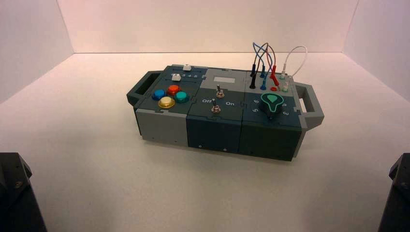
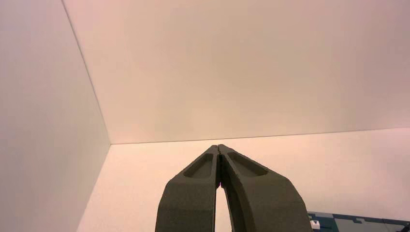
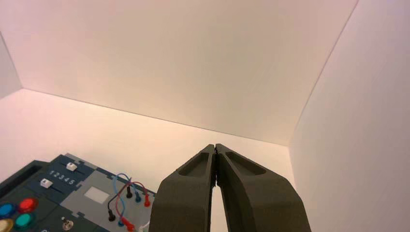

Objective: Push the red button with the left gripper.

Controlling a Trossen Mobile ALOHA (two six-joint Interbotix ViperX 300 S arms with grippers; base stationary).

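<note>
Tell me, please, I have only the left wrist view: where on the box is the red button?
Observer: The red button is on the left part of the box, in a group of four. It is the farthest of them.
Operator: Thank you. Which buttons are around it?
Observer: Blue on its left, green on its right, and yellow nearest to the robot.
Operator: And my left gripper, is its arm near them?
Observer: No, the left arm is at the near left, apart from the box.
</note>
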